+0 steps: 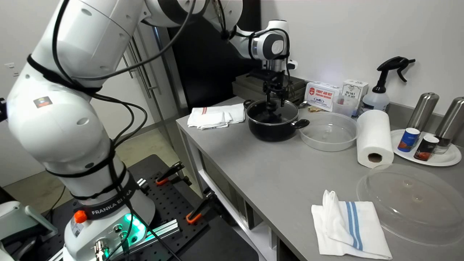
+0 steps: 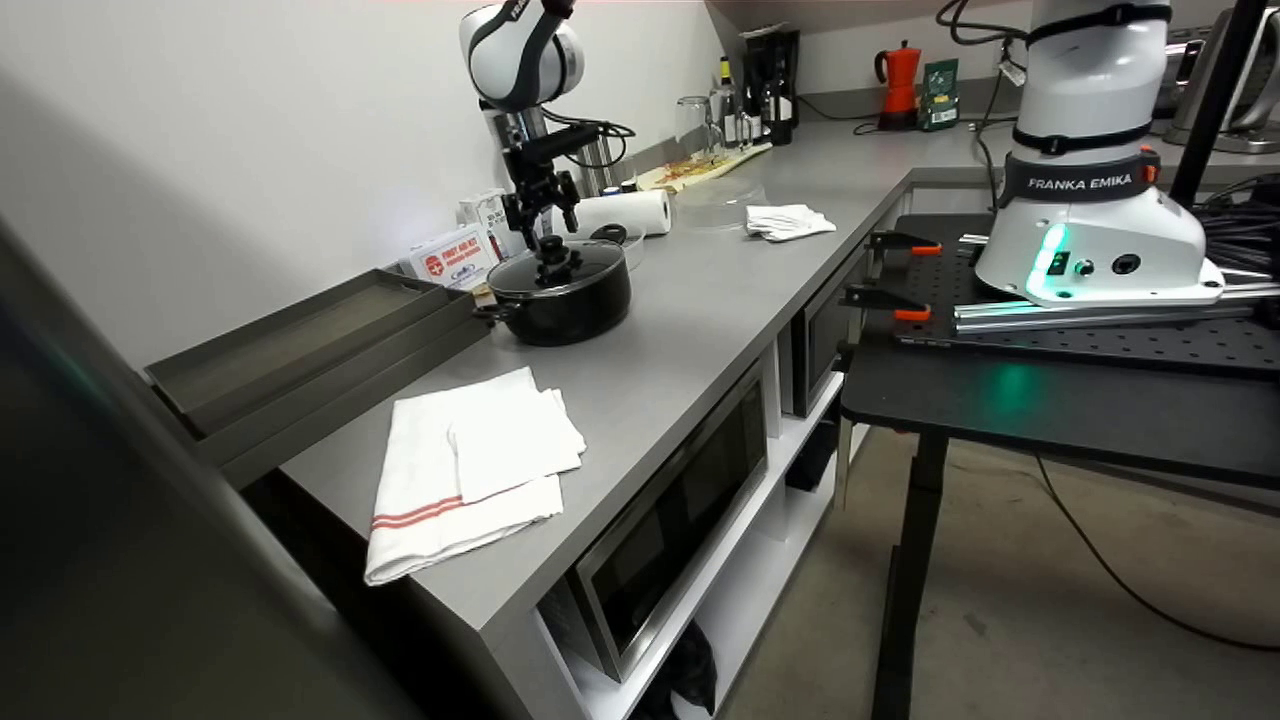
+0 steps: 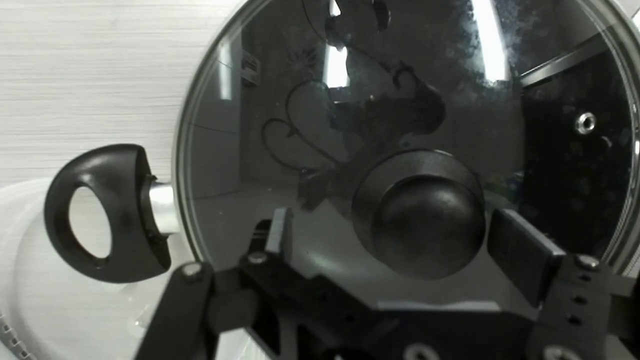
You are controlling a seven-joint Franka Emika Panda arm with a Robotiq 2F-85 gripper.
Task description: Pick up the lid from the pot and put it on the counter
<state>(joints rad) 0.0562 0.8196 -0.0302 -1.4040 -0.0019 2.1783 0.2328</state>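
Awaiting grasp: black gripper (image 3: 400, 240) spread near round black knob (image 3: 429, 227); round clear-glass lid (image 3: 390, 130) still on low black pot (image 1: 270, 132); lift, light-grey counter (image 1: 290, 174) placement remain.

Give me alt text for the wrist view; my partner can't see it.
Open gripper over a round glass lid, the lid's black knob showing ungripped between the gripper's fingers, nearer the one at picture right. A black pot handle juts out at left, overlapping a clear dish.
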